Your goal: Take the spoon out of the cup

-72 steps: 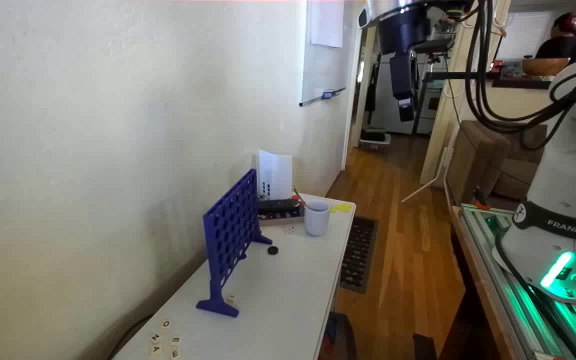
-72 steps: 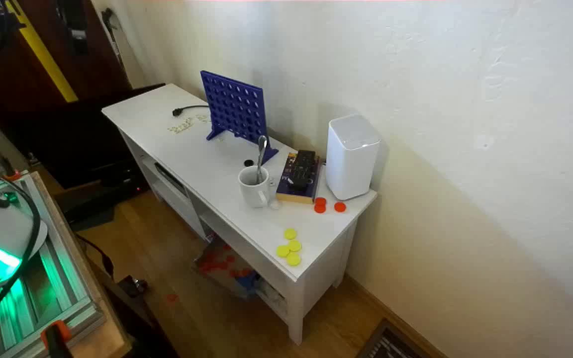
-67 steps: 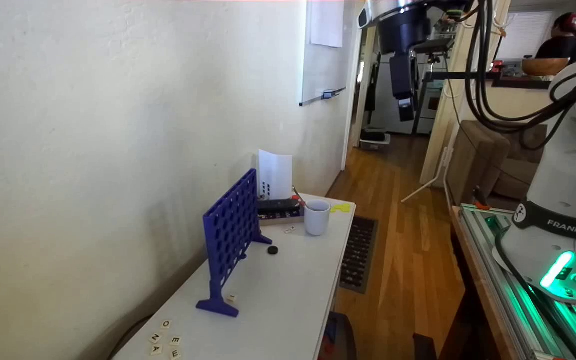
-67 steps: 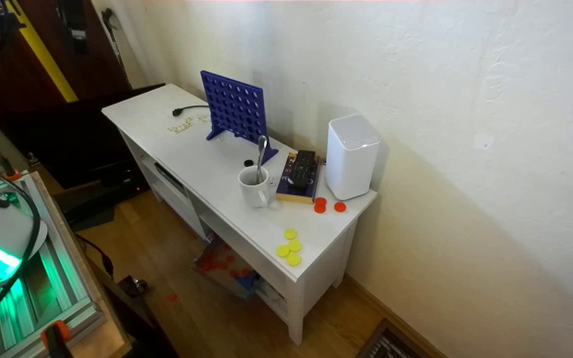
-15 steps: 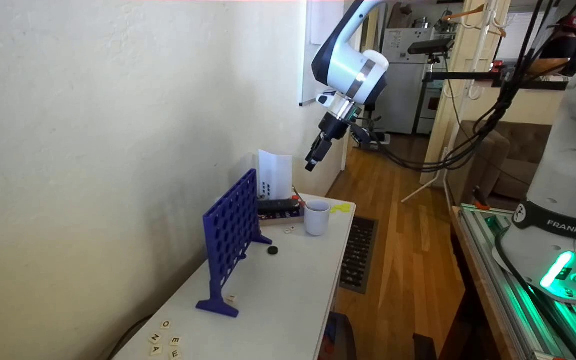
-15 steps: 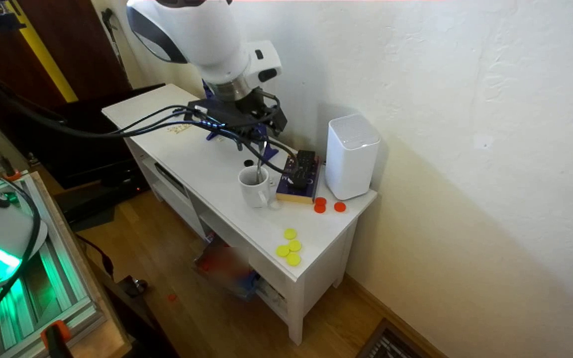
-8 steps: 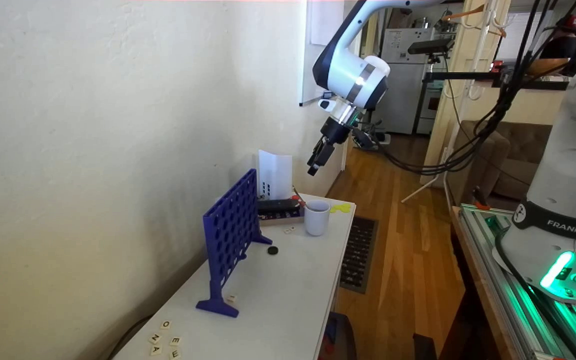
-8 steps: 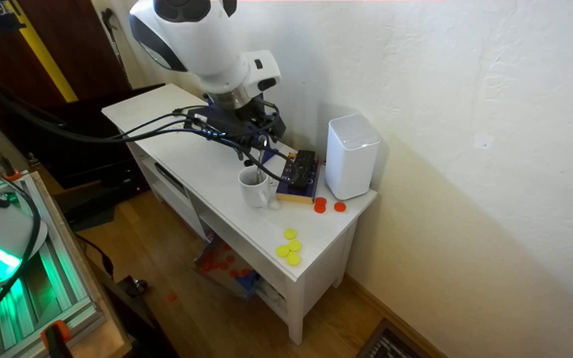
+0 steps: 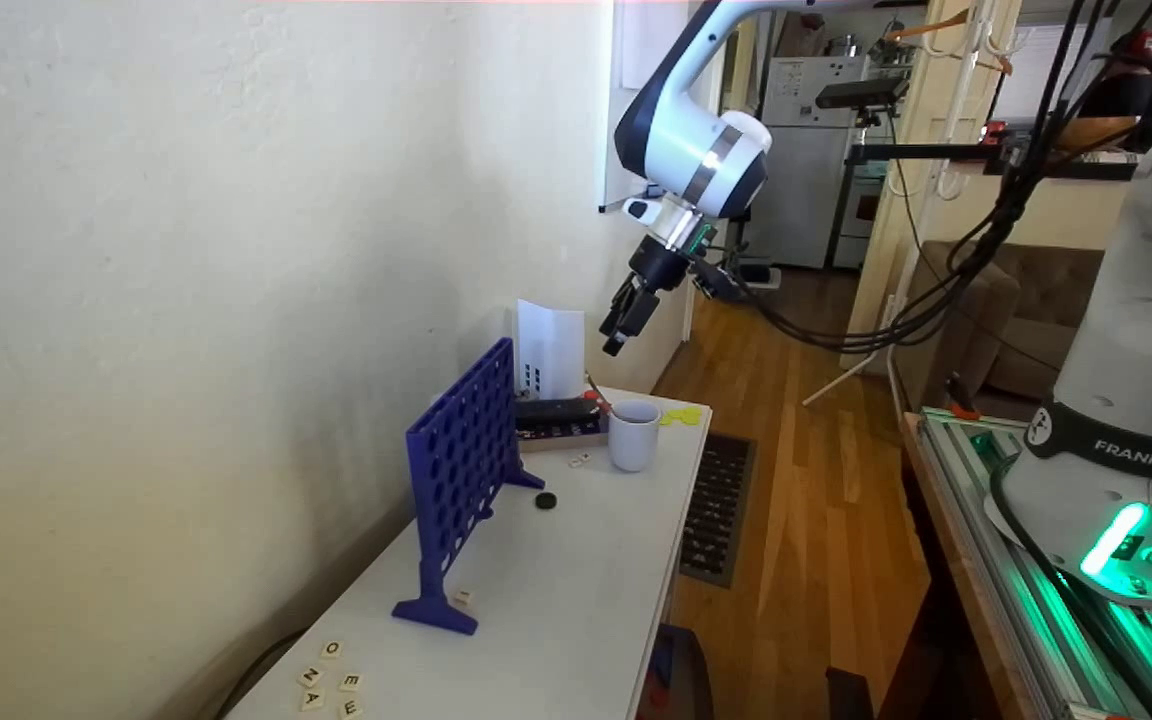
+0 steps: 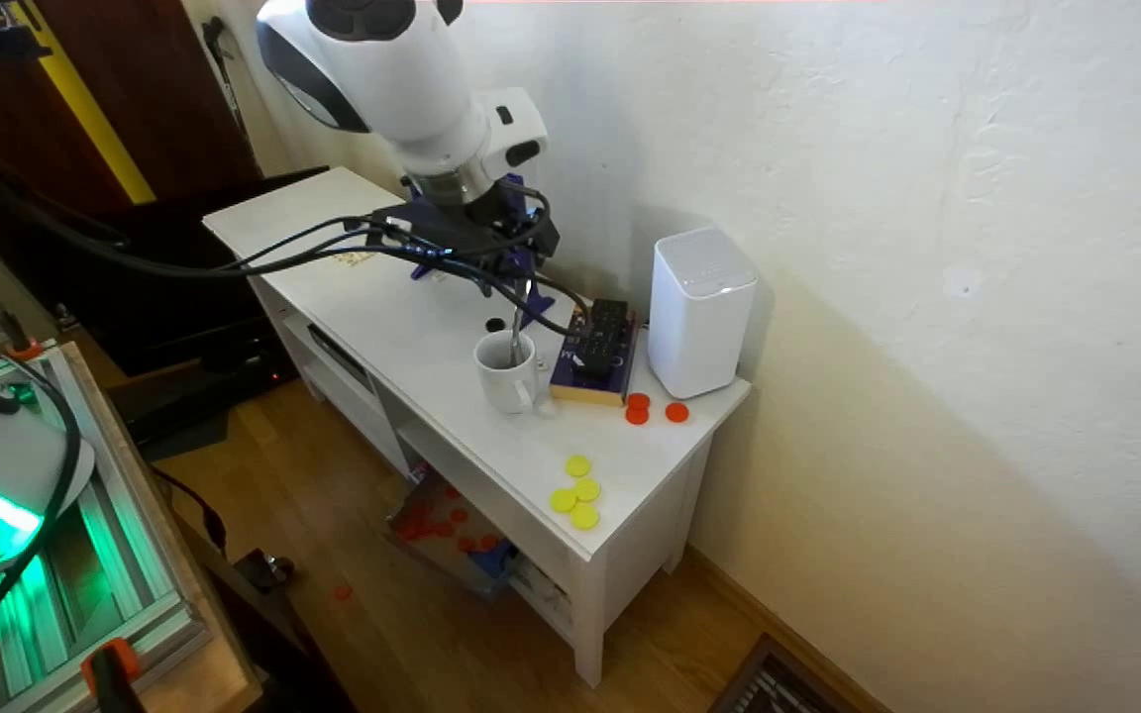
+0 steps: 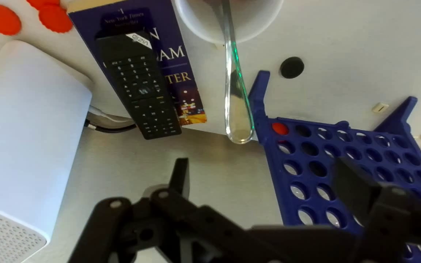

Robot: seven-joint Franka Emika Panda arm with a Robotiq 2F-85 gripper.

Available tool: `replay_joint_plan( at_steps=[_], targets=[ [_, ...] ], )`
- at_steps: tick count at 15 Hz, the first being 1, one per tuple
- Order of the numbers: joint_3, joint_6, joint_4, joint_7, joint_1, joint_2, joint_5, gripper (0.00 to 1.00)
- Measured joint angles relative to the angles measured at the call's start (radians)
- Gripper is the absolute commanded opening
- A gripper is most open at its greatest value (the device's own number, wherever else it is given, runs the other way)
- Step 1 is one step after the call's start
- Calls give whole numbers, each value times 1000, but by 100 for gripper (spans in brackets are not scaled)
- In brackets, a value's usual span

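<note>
The white cup (image 9: 633, 440) stands upright on the white desk, also in an exterior view (image 10: 507, 384); its rim shows at the top of the wrist view (image 11: 251, 32). The silvery spoon (image 11: 236, 91) leans in the cup, one rounded end sticking out above the rim. It also shows in both exterior views (image 10: 518, 332) (image 9: 597, 390). My gripper (image 11: 263, 170) is open, with nothing between its fingers. The spoon's free end lies ahead of the fingers, apart from them. In an exterior view my gripper (image 9: 610, 338) hangs above the spoon and cup; elsewhere cables partly hide its fingers.
A blue grid board (image 9: 466, 470) stands beside the cup. A remote (image 11: 141, 84) lies on a book (image 11: 181, 69), near a tall white box (image 10: 701, 312) by the wall. Yellow discs (image 10: 580, 490), red discs (image 10: 638, 408), a black disc (image 9: 546, 500) and letter tiles lie on the desk.
Since about five seconds ago the arm has come in over the desk. In the last half second my gripper shifted slightly toward the wall. The cup and spoon have not moved.
</note>
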Motion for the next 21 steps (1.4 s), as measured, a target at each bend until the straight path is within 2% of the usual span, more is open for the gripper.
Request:
replay_joint_plan(
  at_steps=[8, 18, 19, 20, 21],
  targets=[
    [5, -38, 4, -214, -16, 33, 192, 100],
    [2, -106, 31, -411, -33, 84, 315, 100],
    [2, -114, 35, -431, -36, 90, 329, 95],
    [2, -123, 40, -447, -39, 96, 339, 95],
    [1, -131, 43, -458, -41, 103, 343, 87]
  ],
)
